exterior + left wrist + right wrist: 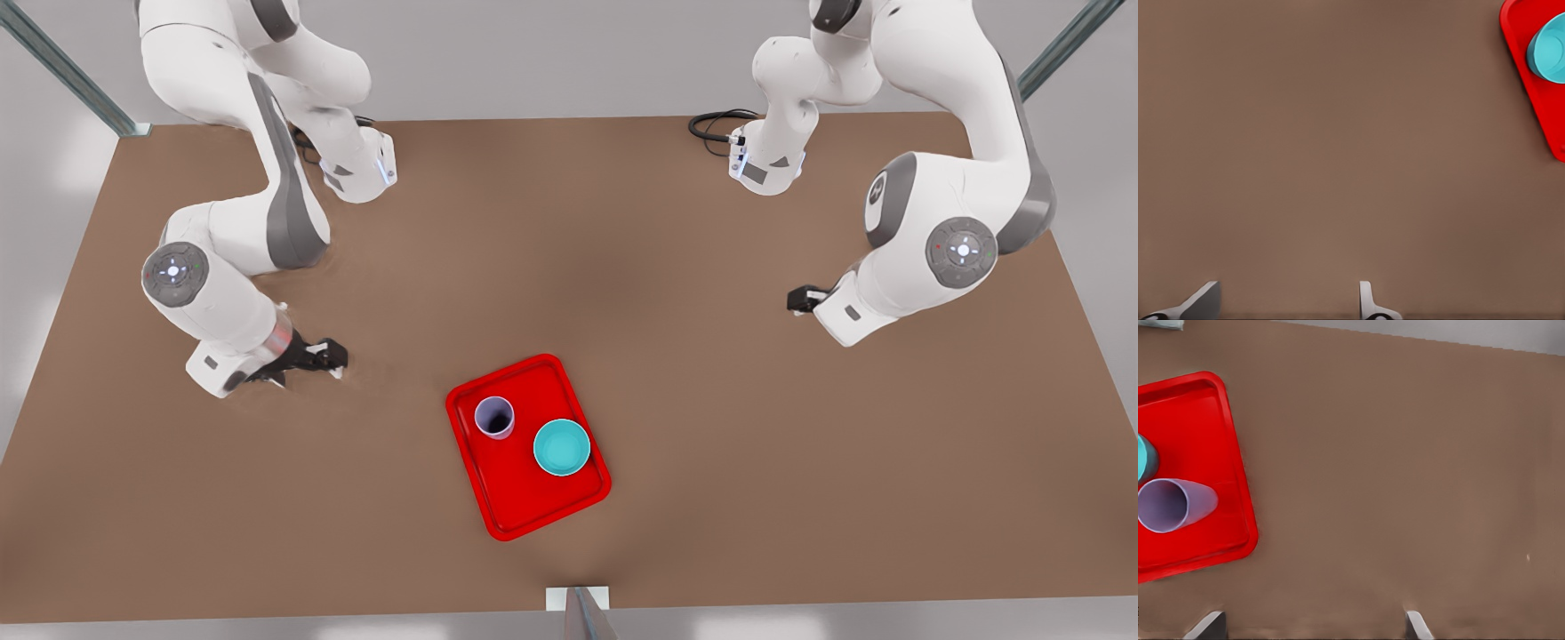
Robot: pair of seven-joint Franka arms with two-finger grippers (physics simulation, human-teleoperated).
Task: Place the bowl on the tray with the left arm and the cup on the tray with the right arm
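Red tray (526,498) on brown bench (756,427), near bench's front edge, about mid-width, set skewed to bench edges.
Cup (494,417) and bowl (562,447) both on tray, cup in its half toward the arms, bowl about halfway along it. Cup upright, mouth up, toward front view's left; bowl mouth up, toward front view's right. Near each other, small gap between, not touching. Rest of tray floor bare.

Right tool (329,356): front view's left, well above bare bench, well apart from tray on cup's side. Right wrist view: two fingertips (1415,625) spread wide around tool centre (1311,625), nothing between but bench. Fully open, empty. Same view: tray (1198,420) off to one side, cup (1175,505) on it nearest the cam, edge of bowl (1145,459) beyond cup.

Left tool (800,300): front view's right, well above bare bench, well apart from tray on bowl's side, mostly hidden behind wrist in front view. Left wrist view: fingertips (1368,303) wide apart around tool centre (1285,303), gap shows bench only. Open, empty. Same view: corner of tray (1541,93) w/ bowl (1550,47) sitting inside rim.

Neither tool touching tray, cup or bowl. Black cable coiled at base of arm on front view's right (716,124).
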